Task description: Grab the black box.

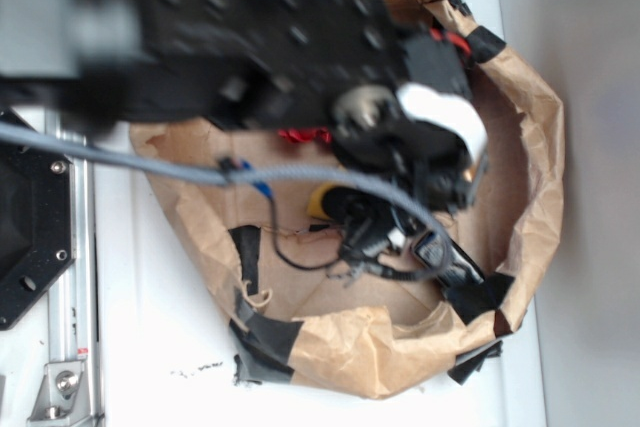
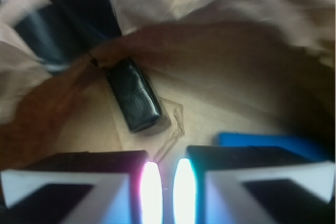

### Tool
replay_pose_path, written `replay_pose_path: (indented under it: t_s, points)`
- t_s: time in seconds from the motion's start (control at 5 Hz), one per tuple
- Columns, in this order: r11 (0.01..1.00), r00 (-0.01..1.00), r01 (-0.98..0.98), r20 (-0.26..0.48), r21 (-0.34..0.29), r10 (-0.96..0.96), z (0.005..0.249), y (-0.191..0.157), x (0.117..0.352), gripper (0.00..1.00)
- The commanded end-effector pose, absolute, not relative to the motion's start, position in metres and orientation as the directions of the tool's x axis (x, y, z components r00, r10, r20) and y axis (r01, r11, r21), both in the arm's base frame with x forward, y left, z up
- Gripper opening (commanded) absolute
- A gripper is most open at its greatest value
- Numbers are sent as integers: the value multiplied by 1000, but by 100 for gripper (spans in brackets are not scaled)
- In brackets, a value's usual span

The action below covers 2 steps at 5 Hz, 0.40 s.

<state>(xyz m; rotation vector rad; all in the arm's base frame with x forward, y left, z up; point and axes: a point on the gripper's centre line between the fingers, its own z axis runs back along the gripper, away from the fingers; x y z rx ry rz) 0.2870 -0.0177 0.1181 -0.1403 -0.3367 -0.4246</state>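
Wrist view: gripper [image 2: 163,187] fingers nearly together, gripping nothing; black box [image 2: 133,94], glossy with rounded edges, lies on the crumpled brown paper bag's [image 2: 236,61] floor beyond them; blue object [image 2: 273,141] beside the fingers.

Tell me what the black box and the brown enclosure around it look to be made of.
Black box: probably hard plastic with a glossy finish, judging by the light streaks along its rounded top; the wrist view is blurred, so this is uncertain.
Brown enclosure: kraft paper, matte, creased and folded at the rim, with torn edges. It is patched with black tape.
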Motion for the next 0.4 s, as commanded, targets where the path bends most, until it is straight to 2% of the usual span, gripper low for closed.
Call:
replay_pose_path:
  t_s: [0.0,0.2]
  points:
    - [890,823,455,387,-14,-415,156,-32,279,100]
    - [868,805,497,363,17,-468,131,-40,293,100]
